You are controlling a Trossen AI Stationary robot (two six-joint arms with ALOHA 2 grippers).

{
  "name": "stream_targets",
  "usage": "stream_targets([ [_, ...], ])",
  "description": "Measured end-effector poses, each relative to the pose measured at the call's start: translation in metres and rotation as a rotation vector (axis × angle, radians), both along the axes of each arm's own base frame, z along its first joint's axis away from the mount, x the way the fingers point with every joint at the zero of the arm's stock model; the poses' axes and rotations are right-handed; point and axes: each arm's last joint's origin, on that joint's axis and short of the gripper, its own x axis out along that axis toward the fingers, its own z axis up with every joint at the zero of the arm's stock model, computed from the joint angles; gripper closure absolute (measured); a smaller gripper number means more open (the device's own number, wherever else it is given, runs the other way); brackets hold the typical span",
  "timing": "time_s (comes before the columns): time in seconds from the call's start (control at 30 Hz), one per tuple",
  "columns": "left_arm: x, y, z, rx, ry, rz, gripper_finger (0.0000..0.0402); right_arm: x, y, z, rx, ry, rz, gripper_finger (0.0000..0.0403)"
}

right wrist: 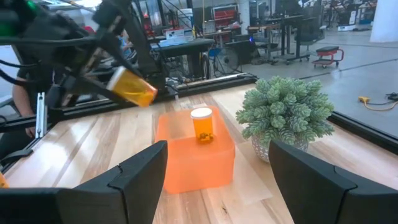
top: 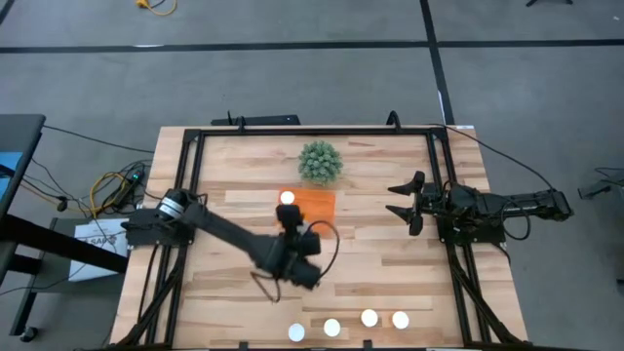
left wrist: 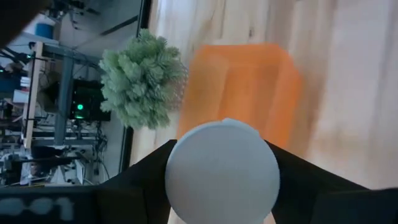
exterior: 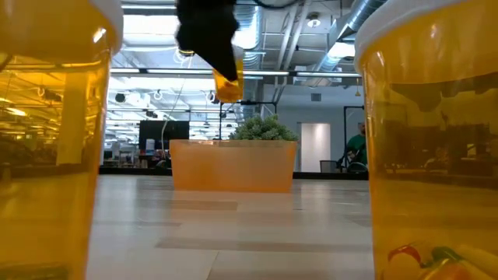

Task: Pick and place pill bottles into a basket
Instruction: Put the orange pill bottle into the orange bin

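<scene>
The orange basket stands mid-table in front of the plant. One pill bottle stands upright in it, and its white cap shows at the basket's left end. My left gripper is shut on another amber bottle, in the air just near of the basket. Several more bottles stand along the near edge. My right gripper is open and empty at the table's right side. My left gripper pinches the bottle between its two fingers, one on either side of the body just behind the white cap, which faces the wrist. The fingers slant down from above. The bottle hangs tilted, clear of table and basket.
The plant stands right behind the basket. Two of the near-edge bottles stand close before the low camera. Black frame rails run along the table's left, right and far sides.
</scene>
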Motion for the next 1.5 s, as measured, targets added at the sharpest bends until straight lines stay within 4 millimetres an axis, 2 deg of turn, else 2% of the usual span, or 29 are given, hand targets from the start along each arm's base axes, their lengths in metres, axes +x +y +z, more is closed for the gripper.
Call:
stream_targets([
  [0.13, 0.018, 0.028, 0.001, -0.012, -0.007, 0.002, 0.0203, 0.0, 0.0, 0.0, 0.0, 0.0, 0.0, 0.0127],
  [0.27, 0.037, 0.056, 0.002, -0.115, -0.022, -0.038, 0.022, 0.0, 0.0, 0.0, 0.0, -0.001, 0.0, 0.0127],
  [0.4, 0.052, 0.081, 0.004, -0.194, -0.061, -0.078, 0.0215, 0.0, 0.0, 0.0, 0.0, 0.0, 0.0, 0.0127],
  [0.57, 0.057, 0.113, 0.002, -0.268, -0.06, -0.048, 0.0196, 0.0, 0.0, 0.0, 0.0, 0.0, 0.0, 0.0127],
  [0.77, 0.057, 0.146, -0.007, -0.429, -0.055, -0.033, 0.0219, 0.0, 0.0, 0.0, 0.0, 0.0, 0.0, 0.0127],
  [0.9, 0.059, 0.156, -0.012, -0.534, -0.068, -0.052, 0.0215, 0.0, 0.0, 0.0, 0.0, 0.0, 0.0, 0.0127],
  [1.03, 0.063, 0.157, -0.02, -0.551, -0.059, -0.061, 0.0196, 0.0, 0.0, 0.0, 0.0, 0.0, 0.0, 0.0127],
  [1.13, 0.066, 0.159, -0.029, -0.598, -0.044, -0.071, 0.02, 0.0, 0.0, 0.0, 0.0, -0.001, 0.0, 0.0127],
  [1.33, 0.075, 0.168, -0.049, -0.603, -0.044, -0.07, 0.0218, 0.0, 0.0, 0.0, 0.0, -0.001, 0.0, 0.0127],
  [1.5, 0.078, 0.176, -0.059, -0.592, -0.037, -0.046, 0.0195, 0.0, 0.0, 0.0, 0.0, 0.004, 0.002, 0.0127],
])
